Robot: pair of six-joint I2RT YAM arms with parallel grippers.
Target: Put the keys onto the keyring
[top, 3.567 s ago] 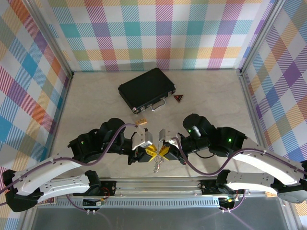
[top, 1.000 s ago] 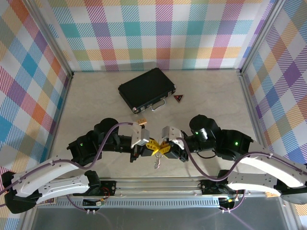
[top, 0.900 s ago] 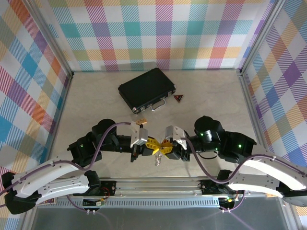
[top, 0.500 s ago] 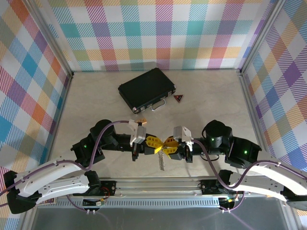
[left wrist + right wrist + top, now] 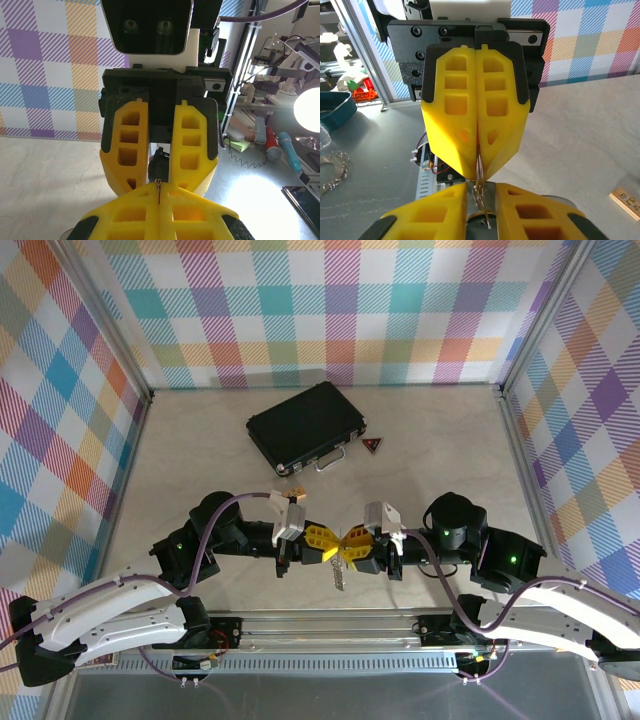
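I saw the left gripper (image 5: 333, 543) clamped tight on the thin wire loop of the keys (image 5: 338, 577), which dangled over the table. The right gripper (image 5: 348, 541) pinched the dark keyring (image 5: 159, 162), mostly hidden between its fingers. A closed black case (image 5: 305, 426) lay toward the back edge.

Shiny silvery metal keys (image 5: 337, 576), matt yellow plastic fingers (image 5: 455, 115), smooth pale tabletop (image 5: 200, 455)
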